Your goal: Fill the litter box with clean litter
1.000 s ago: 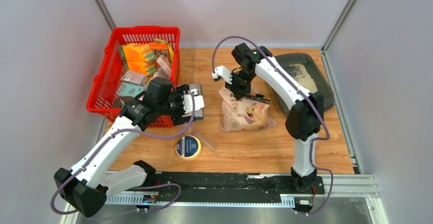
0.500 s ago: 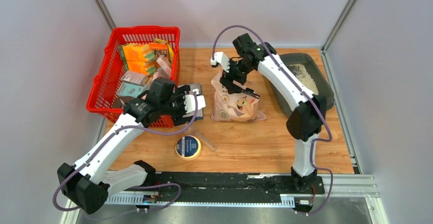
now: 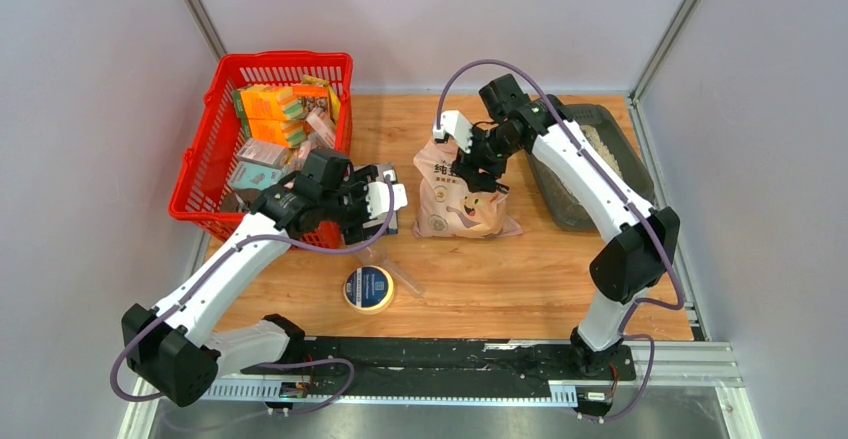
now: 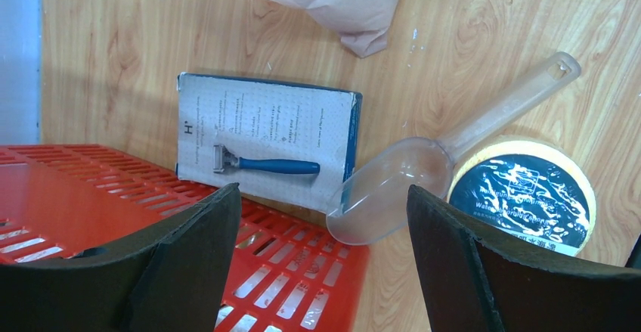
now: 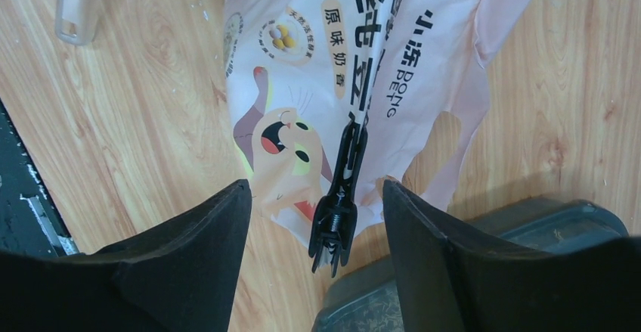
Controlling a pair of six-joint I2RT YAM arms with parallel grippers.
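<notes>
The right gripper [image 3: 478, 162] has let go of the bag [image 3: 462, 199], which has shifted left and now sits mid-table. The gripper hangs over the bag's clipped top with its jaws spread, holding nothing. The litter box [image 3: 600, 112] lies in the table's far right corner, with litter [image 3: 606, 151] spread inside it. The left gripper [image 3: 385, 199], jaws wide and empty, hovers above the razor pack [image 4: 264, 139] and clear scoop [image 4: 393, 188], beside the red basket [image 3: 200, 174] near the left edge.
</notes>
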